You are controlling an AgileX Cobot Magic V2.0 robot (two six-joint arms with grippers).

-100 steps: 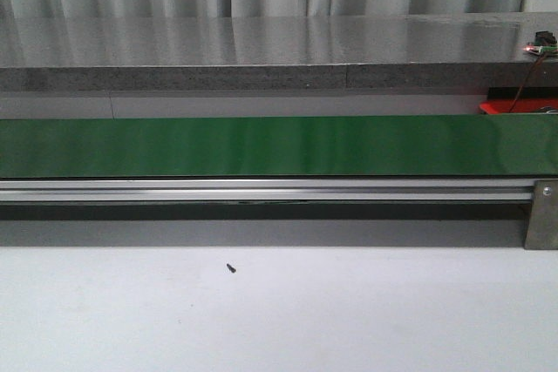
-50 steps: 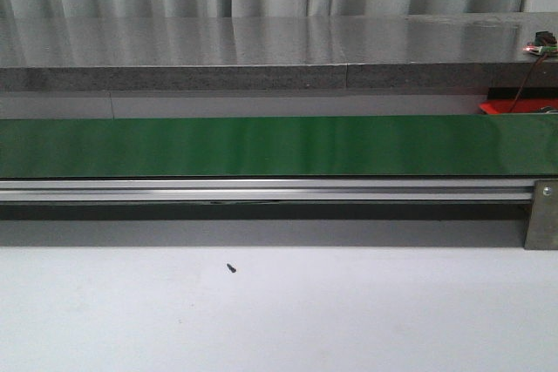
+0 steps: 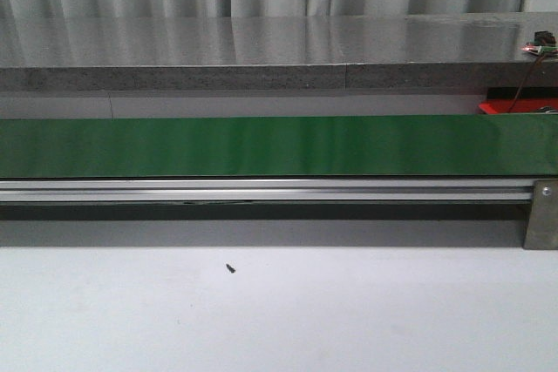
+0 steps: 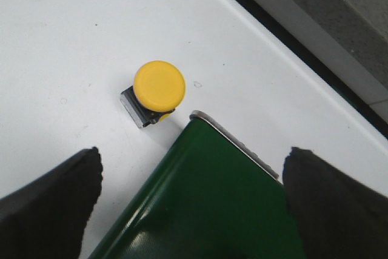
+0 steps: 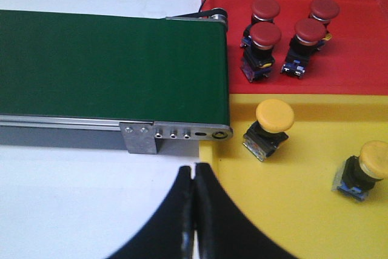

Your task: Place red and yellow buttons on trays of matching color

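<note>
A yellow button (image 4: 159, 86) with a metal base rests on the white table, just off the corner of the green belt's end (image 4: 212, 204). My left gripper (image 4: 191, 204) hangs open above that belt end, nothing between its fingers (image 4: 51, 204). In the right wrist view, several red buttons (image 5: 265, 34) stand on the red tray (image 5: 364, 59). Two yellow buttons (image 5: 274, 115) (image 5: 374, 151) stand on the yellow tray (image 5: 303, 192). My right gripper (image 5: 194, 171) is shut and empty, over the yellow tray's near edge. Neither gripper shows in the front view.
The green conveyor belt (image 3: 261, 145) runs across the front view on an aluminium rail (image 3: 261, 189). A corner of the red tray (image 3: 514, 107) shows past its right end. A small dark screw (image 3: 230, 268) lies on the white table. A metal bracket (image 5: 142, 137) holds the belt end.
</note>
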